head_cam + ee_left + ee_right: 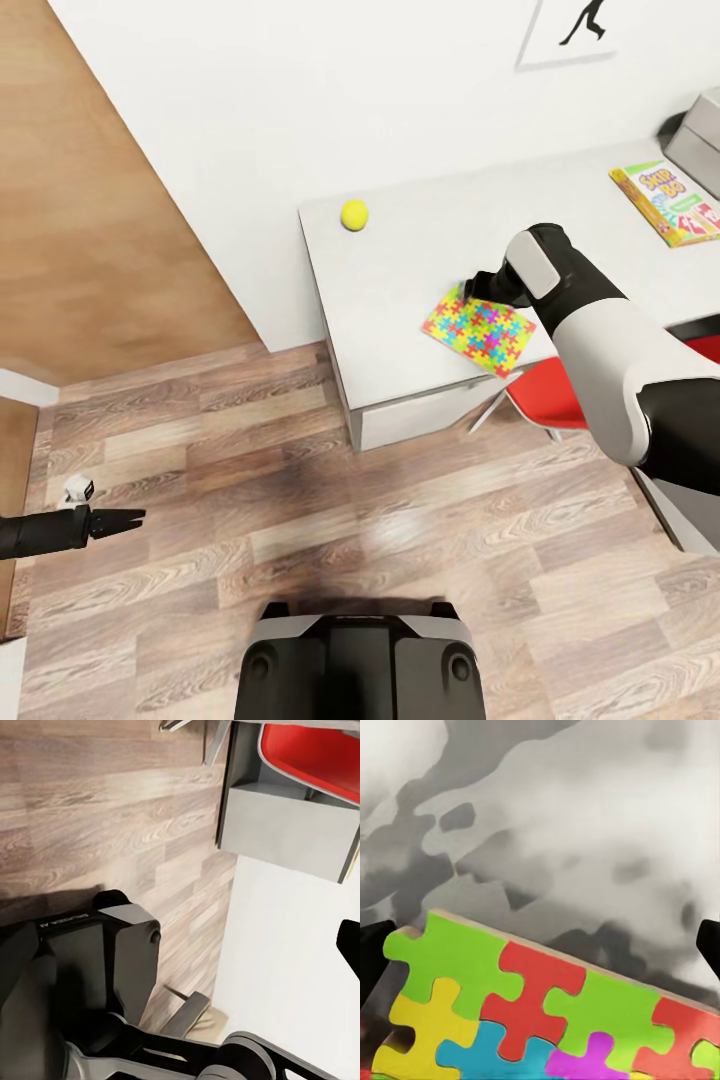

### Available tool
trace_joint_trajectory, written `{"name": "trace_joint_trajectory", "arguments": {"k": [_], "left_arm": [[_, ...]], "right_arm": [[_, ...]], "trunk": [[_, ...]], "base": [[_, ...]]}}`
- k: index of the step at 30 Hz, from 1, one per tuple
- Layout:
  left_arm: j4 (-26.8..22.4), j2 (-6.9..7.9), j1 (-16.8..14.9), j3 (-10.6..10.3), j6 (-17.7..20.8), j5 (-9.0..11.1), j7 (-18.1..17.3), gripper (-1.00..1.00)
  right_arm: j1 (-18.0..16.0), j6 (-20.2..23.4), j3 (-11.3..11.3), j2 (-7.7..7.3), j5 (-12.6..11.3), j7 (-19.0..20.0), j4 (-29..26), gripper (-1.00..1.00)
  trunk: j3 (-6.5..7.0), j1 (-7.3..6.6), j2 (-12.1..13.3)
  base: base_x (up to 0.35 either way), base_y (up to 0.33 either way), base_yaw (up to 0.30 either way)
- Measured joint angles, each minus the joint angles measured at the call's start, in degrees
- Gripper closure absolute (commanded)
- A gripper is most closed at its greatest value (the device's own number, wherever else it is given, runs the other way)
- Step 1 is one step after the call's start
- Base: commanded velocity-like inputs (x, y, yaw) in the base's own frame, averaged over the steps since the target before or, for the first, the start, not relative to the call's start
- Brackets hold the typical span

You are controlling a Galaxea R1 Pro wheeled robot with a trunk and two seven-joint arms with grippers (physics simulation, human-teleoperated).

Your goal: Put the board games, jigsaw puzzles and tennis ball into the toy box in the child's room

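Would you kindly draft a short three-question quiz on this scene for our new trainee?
1. True or false: the tennis ball rests on top of the jigsaw puzzle.
2. Which tool is over the table? A) left tool B) right tool
3. Fill in: the printed game box on the table reads "____".

Key:
1. False; the ball lies apart from the puzzle, nearer the wall.
2. B; the right tool is at the puzzle's edge, while the left tool hangs over the wood floor.
3. Skip-Bo.
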Motion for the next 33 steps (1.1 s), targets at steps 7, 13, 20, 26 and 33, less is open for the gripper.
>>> {"name": "trace_joint_trajectory", "arguments": {"k": [7, 13, 20, 26, 33], "left_arm": [[0.0, 0.0, 0.0, 0.0, 0.0, 0.0, 0.0, -1.0], [0.0, 0.0, 0.0, 0.0, 0.0, 0.0, 0.0, -1.0], [0.0, 0.0, 0.0, 0.0, 0.0, 0.0, 0.0, -1.0], [0.0, -0.07, 0.0, 0.0, 0.0, 0.0, 0.0, -1.0], [0.0, -0.15, 0.0, 0.1, 0.0, 0.0, 0.0, -1.0]], "right_arm": [[0.0, -0.1, 0.0, -0.01, -0.1, 0.0, 0.0, -1.0], [0.0, 0.0, 0.0, -0.03, 0.3, 0.0, 0.0, -1.0], [0.0, 0.0, 0.0, -0.03, 0.1, 0.0, 0.0, -1.0], [0.0, 0.0, 0.0, -0.02, 0.1, 0.0, 0.0, -1.0], [0.0, 0.1, 0.1, -0.05, 0.8, -0.1, 0.0, -1.0]], "trunk": [[0.0, 0.0, 0.0], [0.0, 0.0, 0.0], [0.0, -0.02, 0.0], [0.0, 0.0, 0.0], [0.0, -0.02, 0.0]], "base": [[-0.093, 0.001, 0.0], [-0.1, 0.043, 0.0], [-0.015, 0.007, 0.0], [-0.039, 0.036, 0.0], [-0.021, 0.042, 0.0]]}}
